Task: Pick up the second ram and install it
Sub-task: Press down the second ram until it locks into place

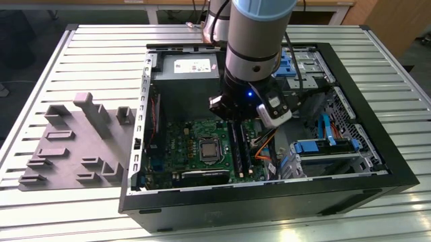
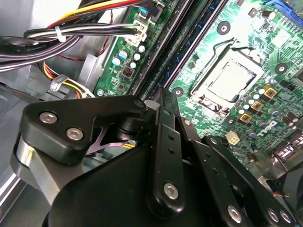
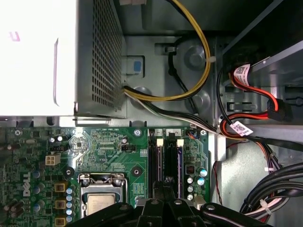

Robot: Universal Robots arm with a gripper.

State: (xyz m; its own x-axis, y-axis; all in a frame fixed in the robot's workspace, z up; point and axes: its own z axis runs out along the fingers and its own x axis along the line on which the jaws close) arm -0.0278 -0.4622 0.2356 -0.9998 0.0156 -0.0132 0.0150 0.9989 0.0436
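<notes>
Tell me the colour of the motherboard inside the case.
Green, clearest in the second wrist view: motherboard.

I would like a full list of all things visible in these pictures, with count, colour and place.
computer case: one, black, open, on the slatted table.
holder tray: one, grey, on the table, at the exterior view's left of the case.
power supply: one, grey, inside the case.
motherboard: one, green, inside the case.
processor socket: one, silver, on the motherboard.
memory slots: several, black, beside the socket.
gripper: one, black, over the memory slots.
</notes>
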